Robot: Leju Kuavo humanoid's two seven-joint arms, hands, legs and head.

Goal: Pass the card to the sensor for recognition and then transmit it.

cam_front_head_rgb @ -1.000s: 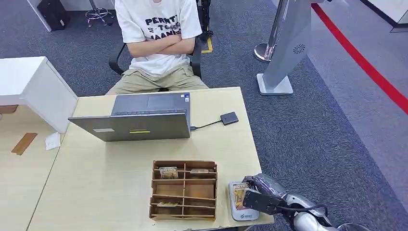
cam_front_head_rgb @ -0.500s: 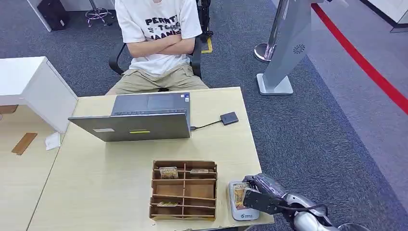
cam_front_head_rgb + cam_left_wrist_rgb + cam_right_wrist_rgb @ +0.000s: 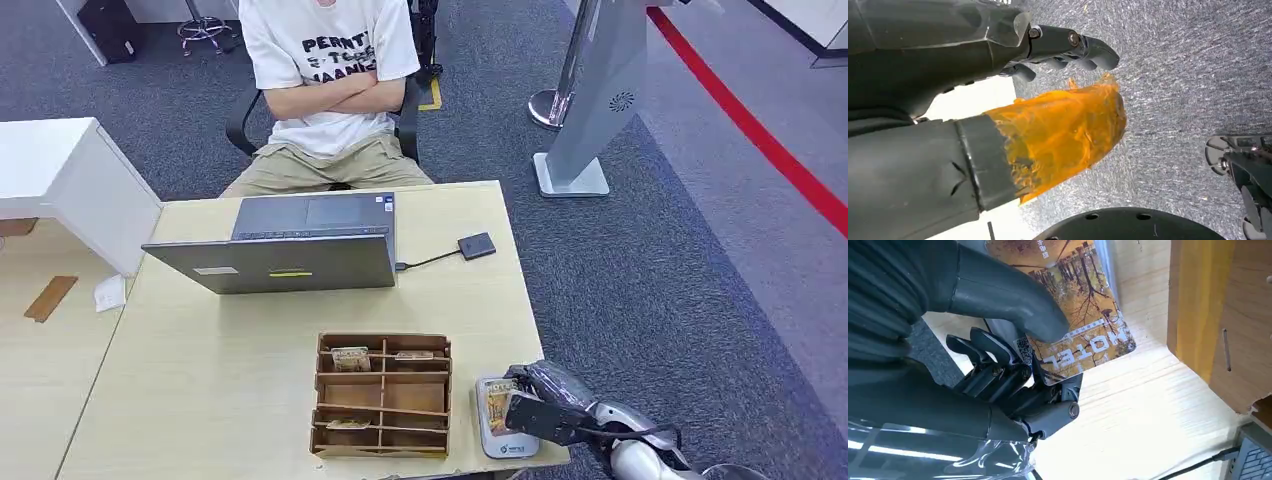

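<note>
Near the pale wooden table's (image 3: 250, 390) front right corner, the right hand (image 3: 545, 405) pinches one orange tree-printed card reading HOTEL (image 3: 1083, 315), partly hidden under its thumb, over one white reader pad (image 3: 505, 442). Beside the pad stands one brown wooden slotted organiser (image 3: 382, 395). Whether the left hand (image 3: 998, 100) grips anything is unclear.

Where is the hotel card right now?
The orange hotel card is held in the robot's right hand, over the small white sensor pad at the table's near right corner, beside the brown wooden compartment box.
</note>
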